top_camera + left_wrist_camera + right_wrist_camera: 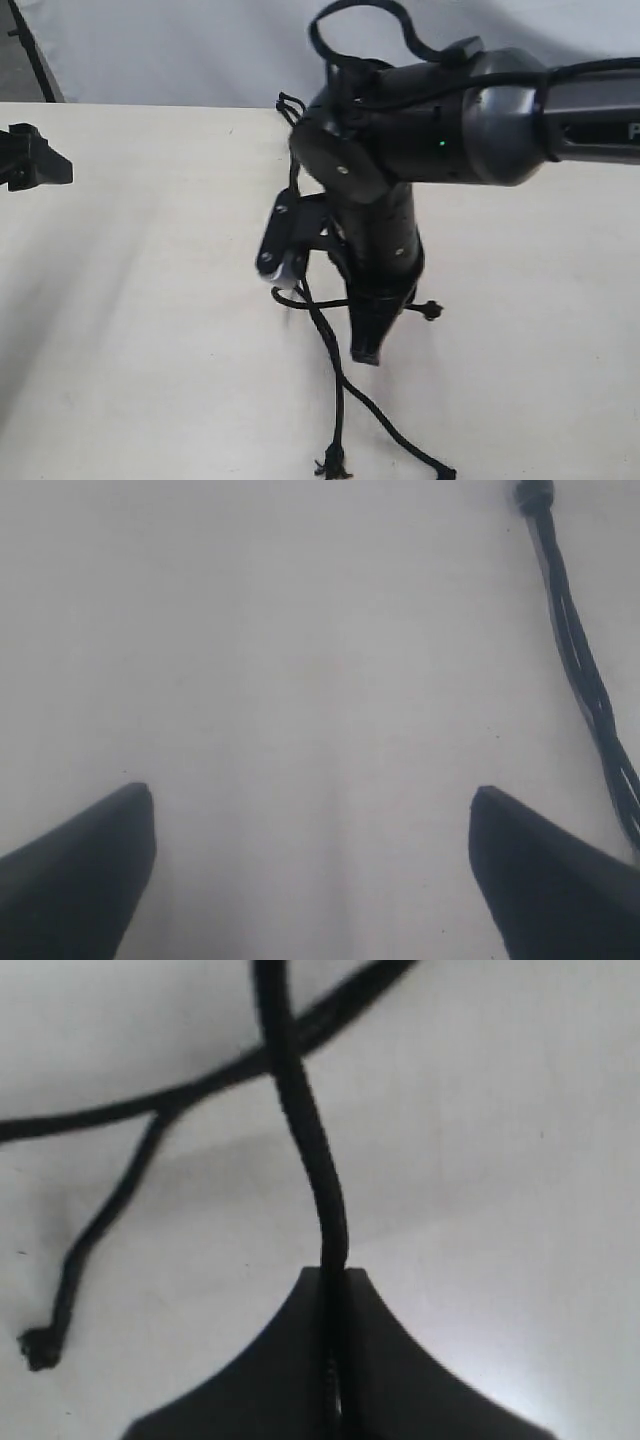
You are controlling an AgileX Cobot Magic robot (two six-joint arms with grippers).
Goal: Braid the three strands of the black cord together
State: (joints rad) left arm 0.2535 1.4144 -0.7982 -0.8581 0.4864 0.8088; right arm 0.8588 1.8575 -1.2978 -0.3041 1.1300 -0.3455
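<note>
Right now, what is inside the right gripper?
One black strand runs into the right gripper, pinched in its shut jaws. Its end sticks out to the right of the gripper.

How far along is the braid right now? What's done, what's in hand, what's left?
Done: the upper part; the strands are loosely wound together there, lower ends apart. In hand: the right claw is shut on one strand; the left claw hangs open over the table. Left: the lower part.
</note>
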